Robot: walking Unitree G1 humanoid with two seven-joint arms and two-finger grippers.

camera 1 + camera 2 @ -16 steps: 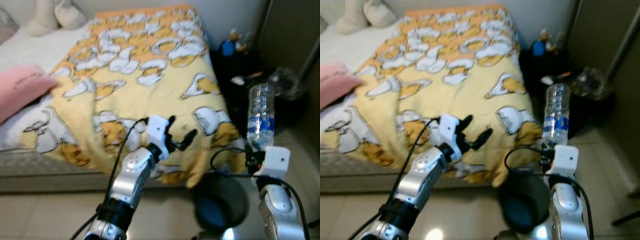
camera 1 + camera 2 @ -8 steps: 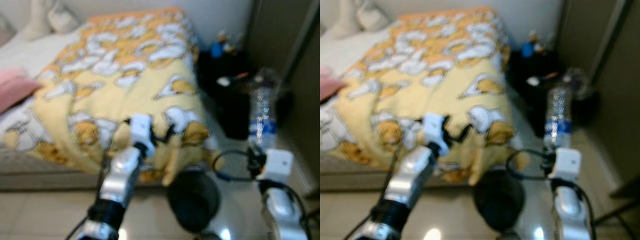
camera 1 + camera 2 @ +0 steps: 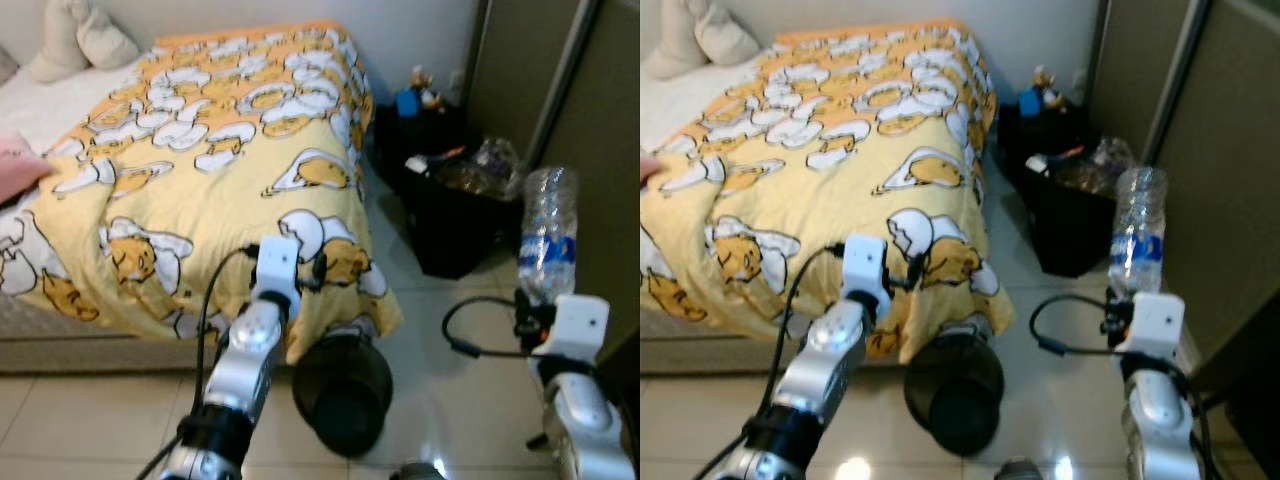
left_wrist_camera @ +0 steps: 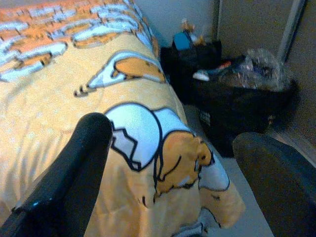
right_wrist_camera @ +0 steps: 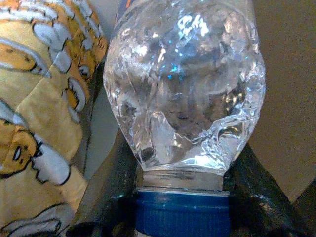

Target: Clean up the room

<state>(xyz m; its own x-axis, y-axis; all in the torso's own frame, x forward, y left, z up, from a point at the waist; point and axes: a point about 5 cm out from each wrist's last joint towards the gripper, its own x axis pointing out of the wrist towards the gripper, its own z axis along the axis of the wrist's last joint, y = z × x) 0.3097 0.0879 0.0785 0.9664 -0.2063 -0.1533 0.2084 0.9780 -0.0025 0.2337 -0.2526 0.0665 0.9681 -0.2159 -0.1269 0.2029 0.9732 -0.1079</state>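
Right wrist view: our right gripper point(image 5: 180, 197) clamps a bottle point(image 5: 185, 94).
Our left gripper point(image 4: 168, 163) gapes beside the blanket point(image 4: 59, 98).

Both eye views look forward and down from the head, sharing the bed with the yellow egg-patterned quilt point(image 3: 200, 150), the tiled floor, the black bin full of rubbish point(image 3: 1070, 215) and both silver arms. The left wrist camera sits close above the quilt's corner, facing along its end effector point(image 4: 173, 187) toward the same bin. The right wrist camera looks very close at a clear plastic bottle with a blue cap point(image 5: 185, 98), quilt behind.
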